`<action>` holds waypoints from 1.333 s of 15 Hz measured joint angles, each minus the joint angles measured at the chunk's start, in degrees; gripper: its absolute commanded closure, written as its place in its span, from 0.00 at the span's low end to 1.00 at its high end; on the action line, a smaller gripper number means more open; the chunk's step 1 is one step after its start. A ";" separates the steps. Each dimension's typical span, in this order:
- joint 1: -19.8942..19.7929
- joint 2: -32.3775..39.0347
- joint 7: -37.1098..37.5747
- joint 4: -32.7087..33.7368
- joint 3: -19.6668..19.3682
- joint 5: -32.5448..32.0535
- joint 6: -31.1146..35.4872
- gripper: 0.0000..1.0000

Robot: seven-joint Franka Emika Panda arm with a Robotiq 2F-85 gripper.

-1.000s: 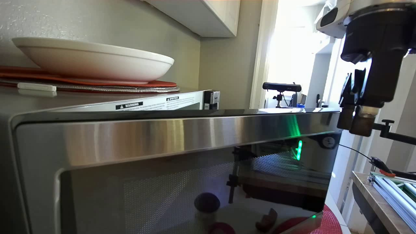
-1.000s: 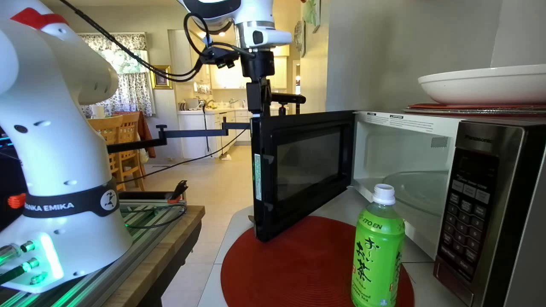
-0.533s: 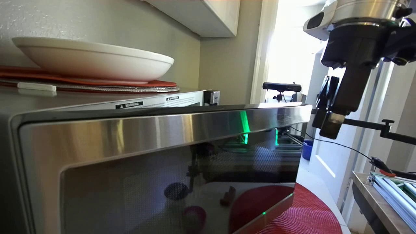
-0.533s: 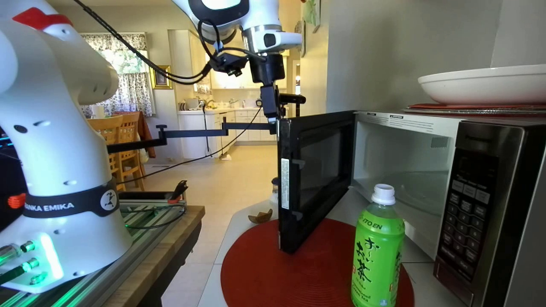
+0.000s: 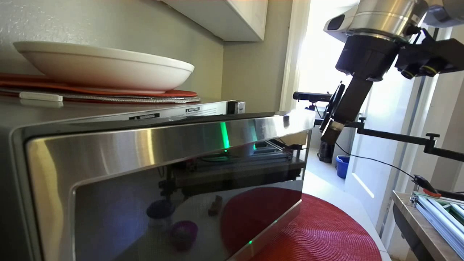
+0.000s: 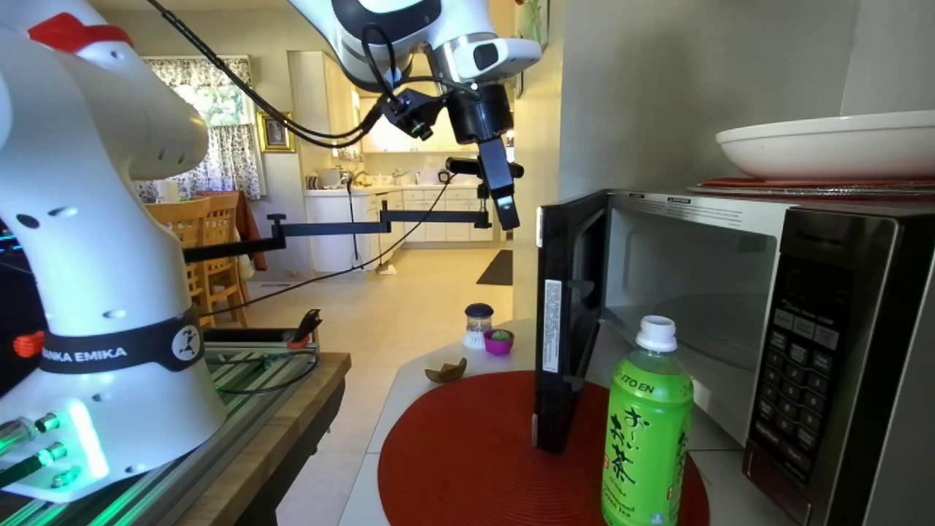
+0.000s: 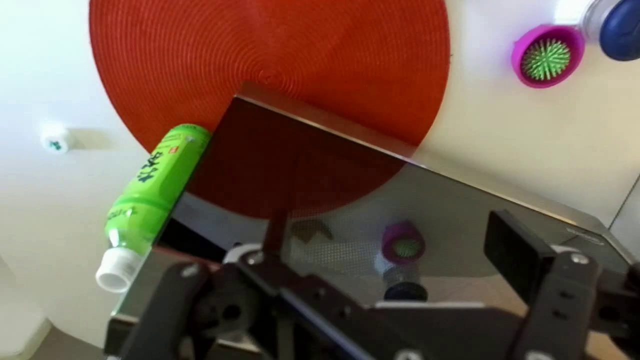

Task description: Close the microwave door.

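Note:
The microwave door (image 5: 152, 214) is a steel panel with dark reflective glass. It stands partly open, hinged on the far side of the cavity in an exterior view (image 6: 559, 329). The microwave body (image 6: 818, 351) shows its keypad and open cavity there. My gripper (image 5: 328, 136) points down at a tilt near the door's free edge, on its outer side; it also shows in an exterior view (image 6: 508, 215). In the wrist view my fingers (image 7: 392, 232) are spread with nothing held between them, over the glass (image 7: 345, 185), which mirrors the surroundings. Whether a finger touches the door cannot be made out.
A green tea bottle (image 6: 646, 438) stands on the red round mat (image 6: 460, 453) before the microwave. A purple cup (image 6: 499, 342), a blue-lidded jar (image 6: 478, 325) and a brown piece (image 6: 446, 371) lie farther back. A white bowl (image 5: 105, 69) sits atop the microwave. A black camera arm (image 6: 329, 226) stretches behind.
The door has swung further toward the microwave body. My gripper has moved along with its free edge and tilted more. The purple cup and jar have come into view behind it.

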 measured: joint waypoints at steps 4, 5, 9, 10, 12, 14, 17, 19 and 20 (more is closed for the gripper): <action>-2.68 1.69 0.18 0.00 0.15 -4.05 6.30 0.00; -3.40 2.23 0.28 0.00 0.27 -5.05 7.89 0.00; -6.67 4.61 0.84 -0.01 1.21 -8.98 13.17 0.00; -7.67 5.16 1.12 -0.01 1.57 -10.06 14.42 0.00; -9.66 6.17 1.54 -0.01 2.32 -11.95 16.76 0.00; -11.21 7.06 2.51 -0.01 2.88 -13.87 18.73 0.00; -12.39 8.07 3.69 -0.01 3.41 -15.61 19.98 0.00; -12.38 8.60 3.97 -0.01 3.58 -15.71 19.98 0.00; -12.38 8.77 4.20 -0.01 3.65 -15.72 19.98 0.00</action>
